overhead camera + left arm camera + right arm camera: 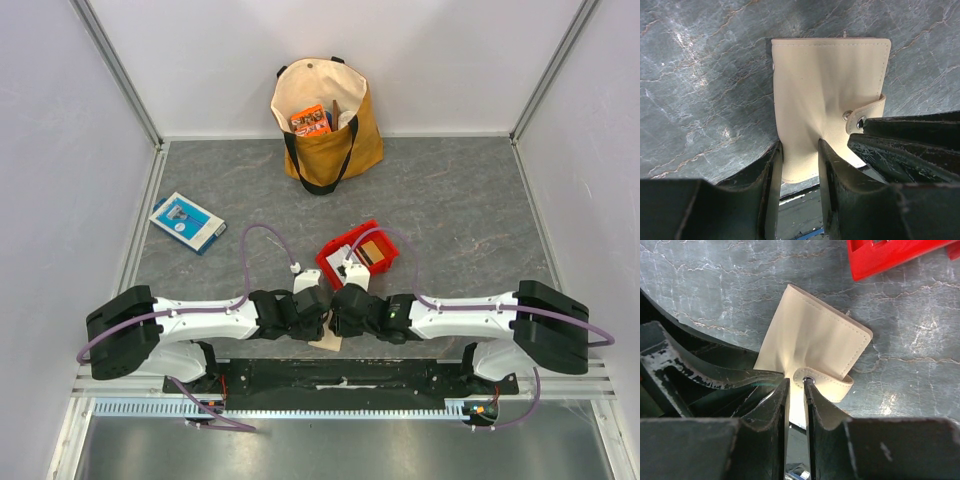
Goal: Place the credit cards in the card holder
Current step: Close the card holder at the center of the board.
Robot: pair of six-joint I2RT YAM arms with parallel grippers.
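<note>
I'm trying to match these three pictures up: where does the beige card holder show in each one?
Top external: card holder low centre, only a beige sliver showing.
Left wrist: middle of the picture.
Right wrist: middle, tilted, below the red tray.
Shared landmark: its snap tab in both wrist views; the red tray links top and right wrist.

Your left gripper (799, 150) and right gripper (796, 385) both pinch the card holder (825, 95), so there is almost no room between the 2. The red tray (335, 262) stands just behind them and blocks the way straight ahead. The table (460, 210) is open to the right of the tray. A blue-and-white box (187, 221) lies far left. A bag (325, 135) stands at the far middle.
</note>
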